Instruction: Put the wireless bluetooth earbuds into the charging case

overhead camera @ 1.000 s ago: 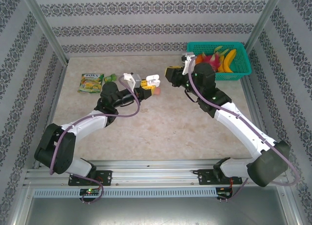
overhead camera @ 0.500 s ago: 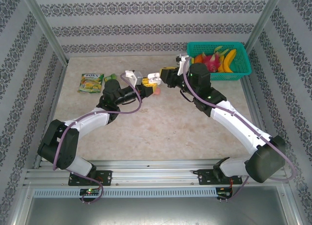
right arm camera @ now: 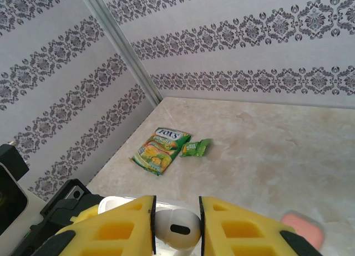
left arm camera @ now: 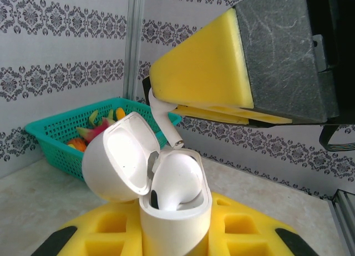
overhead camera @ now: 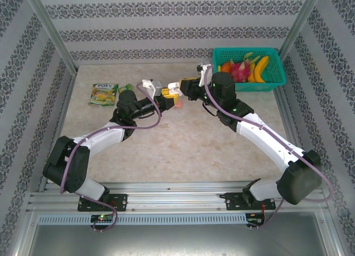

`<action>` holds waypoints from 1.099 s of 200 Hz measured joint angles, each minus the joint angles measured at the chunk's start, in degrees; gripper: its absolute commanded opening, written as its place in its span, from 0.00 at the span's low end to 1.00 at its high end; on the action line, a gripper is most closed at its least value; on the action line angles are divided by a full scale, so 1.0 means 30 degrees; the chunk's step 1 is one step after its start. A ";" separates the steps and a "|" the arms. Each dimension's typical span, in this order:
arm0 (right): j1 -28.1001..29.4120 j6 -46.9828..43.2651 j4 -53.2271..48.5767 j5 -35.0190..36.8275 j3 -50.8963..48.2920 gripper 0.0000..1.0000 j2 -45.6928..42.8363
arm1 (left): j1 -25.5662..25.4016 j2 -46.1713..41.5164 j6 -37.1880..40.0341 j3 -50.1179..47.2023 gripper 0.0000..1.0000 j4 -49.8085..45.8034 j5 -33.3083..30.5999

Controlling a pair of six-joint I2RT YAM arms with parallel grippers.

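My left gripper (left arm camera: 175,236) is shut on a white charging case (left arm camera: 176,220), held upright with its lid (left arm camera: 119,156) flipped open to the left. One white earbud (left arm camera: 176,181) sits in the case. My right gripper (right arm camera: 176,220) is shut on a second white earbud (right arm camera: 177,229), pinched between its yellow pads (left arm camera: 205,73). That earbud's stem (left arm camera: 165,118) points down just above the case's open mouth. From above, the two grippers (overhead camera: 166,102) (overhead camera: 178,90) meet at the table's far middle.
A salmon-pink case (overhead camera: 178,104) lies on the table just under the grippers. A candy packet (overhead camera: 104,93) and a small green wrapper (right arm camera: 195,148) lie at the far left. A teal basket (overhead camera: 275,78) of fruit stands at the far right.
My right arm has swung left and brought its earbud over the open case. The left gripper with the case has shifted slightly toward it.
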 measured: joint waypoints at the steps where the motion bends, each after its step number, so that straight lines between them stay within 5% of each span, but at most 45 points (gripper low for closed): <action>1: 0.0000 0.0000 0.0000 0.0000 0.0000 0.24 0.0007 | 0.0007 0.0000 0.0007 0.0000 0.00 -0.0007 0.0000; 193: 0.0852 -0.1596 -0.0306 0.0270 -0.0197 0.23 0.0386 | 0.0015 -0.0007 0.0015 0.0000 0.00 -0.0219 -0.0342; 220: 0.0911 -0.1858 -0.0721 0.0386 0.0000 0.32 0.0401 | 0.0044 -0.0007 0.0022 0.0000 0.00 -0.0226 -0.0328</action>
